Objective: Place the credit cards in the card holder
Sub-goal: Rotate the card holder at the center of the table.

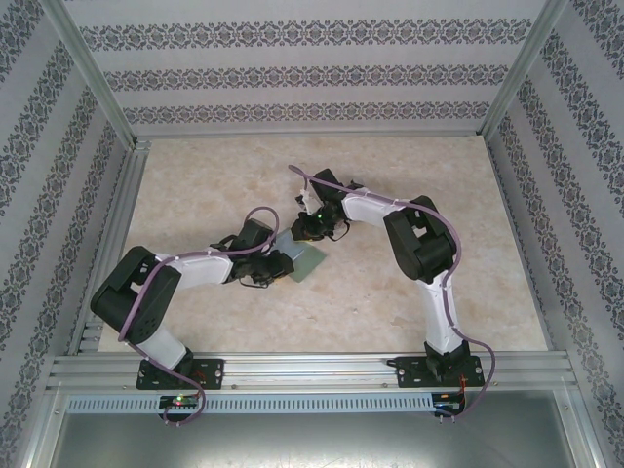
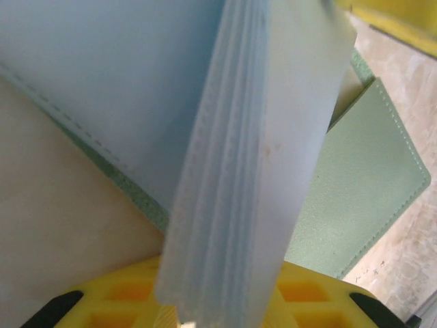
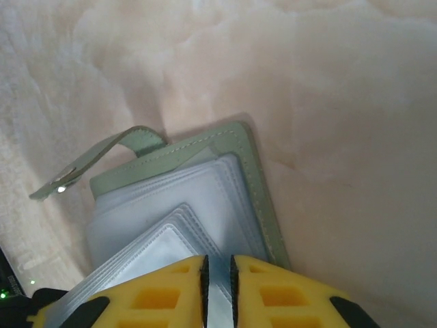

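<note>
The card holder (image 1: 307, 261) lies near the middle of the worktop (image 1: 448, 185), between the two arms' tips. It is a small sage-green wallet with pale stitching along its rim, lying open. In the right wrist view its cover (image 3: 263, 198) frames a stack of clear plastic sleeves (image 3: 177, 198), and a green strap (image 3: 102, 154) curls up from its far edge with a small metal snap (image 3: 63, 186) near the end. In the left wrist view the lining looks pale grey-blue, the green outer flap (image 2: 369, 184) lies flat on the worktop, and the sleeves (image 2: 239, 171) stand on edge as a fanned bundle. No sleeve can be seen into well enough to tell its contents.

The right gripper (image 3: 218, 280) has its yellow fingers nearly together over the clear sleeves of the holder; from above it (image 1: 312, 232) sits at the holder's far side. The left gripper (image 1: 276, 265) is at the holder's left side. The sleeve bundle rises from between its fingers (image 2: 218, 304), but whether they grip it cannot be told.

The worktop is beige and marbled. Wallpapered walls (image 1: 312, 78) with dark floral bands surround it, with aluminium rails (image 1: 312, 370) at the near edge.
</note>
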